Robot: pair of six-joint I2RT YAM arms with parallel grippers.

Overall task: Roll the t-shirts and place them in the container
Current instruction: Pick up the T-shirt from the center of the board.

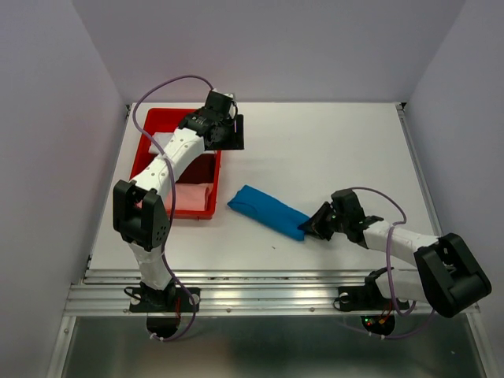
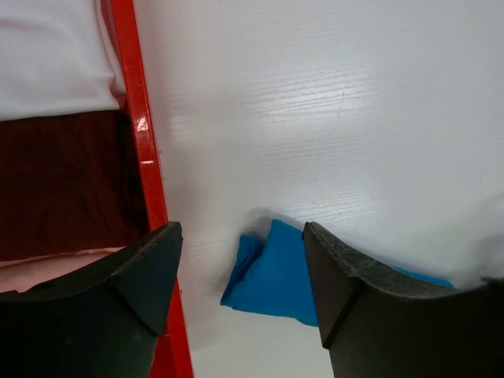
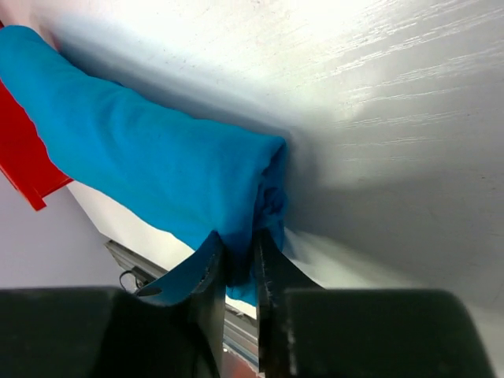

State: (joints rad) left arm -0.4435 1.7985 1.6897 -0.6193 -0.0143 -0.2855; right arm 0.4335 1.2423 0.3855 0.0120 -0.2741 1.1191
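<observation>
Our right jaws clamp the near end of the blue t-shirt point(image 1: 266, 210), its roll running left toward the red tray point(image 1: 193, 214); our left jaws stand apart.

The counter point(image 1: 331, 150) lies bare far and right of the blue t-shirt point(image 1: 264, 209); the red tray point(image 1: 193, 214) and left arm point(image 1: 172, 157) block the left side

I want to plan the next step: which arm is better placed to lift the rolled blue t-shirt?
Probably the right. The right fingers are closed on one end of the blue t-shirt. The left fingers hang open by the red tray, apart from the roll.
</observation>
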